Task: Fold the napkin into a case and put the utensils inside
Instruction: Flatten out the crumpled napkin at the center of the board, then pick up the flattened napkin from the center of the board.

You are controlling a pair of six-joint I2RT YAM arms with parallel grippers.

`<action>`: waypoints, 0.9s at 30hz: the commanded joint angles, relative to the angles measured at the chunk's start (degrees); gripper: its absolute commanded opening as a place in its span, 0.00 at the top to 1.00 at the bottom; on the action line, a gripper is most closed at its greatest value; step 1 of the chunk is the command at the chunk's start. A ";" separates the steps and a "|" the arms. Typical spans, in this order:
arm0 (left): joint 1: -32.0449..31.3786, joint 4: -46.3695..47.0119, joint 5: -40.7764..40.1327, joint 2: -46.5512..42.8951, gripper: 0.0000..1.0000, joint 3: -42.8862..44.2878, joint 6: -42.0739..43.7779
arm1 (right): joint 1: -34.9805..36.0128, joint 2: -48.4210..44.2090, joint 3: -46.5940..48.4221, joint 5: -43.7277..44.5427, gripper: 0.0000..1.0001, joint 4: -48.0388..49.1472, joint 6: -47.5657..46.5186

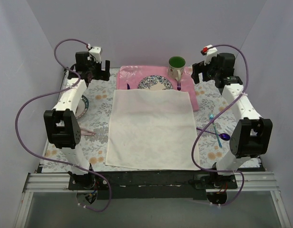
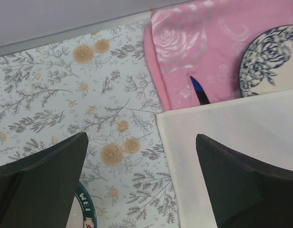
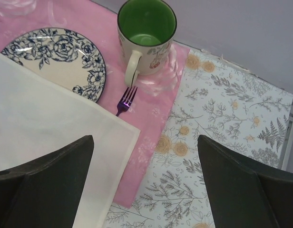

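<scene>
At far left, left gripper (image 2: 141, 137) spread wide and empty, above the floral table cover (image 2: 65, 85) beside the far left corner of the napkin (image 2: 241, 123). Napkin flat and unfolded mid-table, far edge lapping over a pink placemat (image 1: 132, 73) and part of a blue-patterned plate (image 1: 156, 84). Green-lined mug (image 3: 146, 38) behind, on the placemat. Next, right gripper (image 3: 145, 137) also wide, holding nothing, over the far right corner. Furthest right, utensils (image 1: 224, 137) on the cover, apart from the napkin.

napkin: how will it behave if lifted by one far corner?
Probably floppy: the napkin lies flat and follows the plate rim it overlaps, so a lifted corner should sag. Likely light, being thin cloth. It covers the fork handle, so dragging may shift the fork.
</scene>
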 commanded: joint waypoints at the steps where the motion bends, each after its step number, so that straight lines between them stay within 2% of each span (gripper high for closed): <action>1: 2.27 -6.37 13.65 -5.52 0.02 4.27 -2.82 | -1.94 -0.43 10.50 -9.39 0.01 -13.27 -1.92; 4: 3.33 -7.26 20.85 -4.91 0.02 4.89 -5.63 | -3.08 5.63 19.17 -13.70 0.01 -24.96 -3.69; 5: 5.42 -7.87 22.01 -3.68 0.02 5.41 -6.33 | -3.35 7.21 20.87 -15.71 0.03 -27.16 -3.69; 8: 5.79 -9.28 22.55 0.00 0.03 7.96 -8.80 | -3.70 7.67 18.17 -15.03 0.16 -26.40 -3.34; 11: 5.97 -11.74 23.08 3.52 0.12 11.56 -10.38 | -3.96 9.68 18.42 -16.07 0.23 -26.83 -2.38; 12: 5.97 -12.35 23.43 5.71 0.21 12.27 -10.65 | -3.96 10.82 18.08 -16.51 0.30 -26.66 -1.94; 15: 5.97 -13.15 25.01 9.76 0.31 14.29 -10.73 | -3.96 13.28 17.90 -17.66 0.36 -25.25 -1.32; 18: 5.97 -13.41 22.91 13.88 0.46 16.05 -11.61 | -3.96 16.79 19.92 -17.84 0.42 -25.87 -1.41; 19: 5.88 -13.85 22.73 14.86 0.53 17.10 -11.70 | -3.96 17.68 20.44 -17.84 0.43 -26.13 -1.58; 22: 5.88 -14.82 22.37 17.94 0.62 18.51 -11.00 | -3.96 20.58 21.76 -17.05 0.47 -26.13 -1.67; 27: 5.45 -14.82 20.18 20.40 0.63 17.82 -9.68 | -3.96 24.45 23.25 -15.73 0.49 -25.34 -2.02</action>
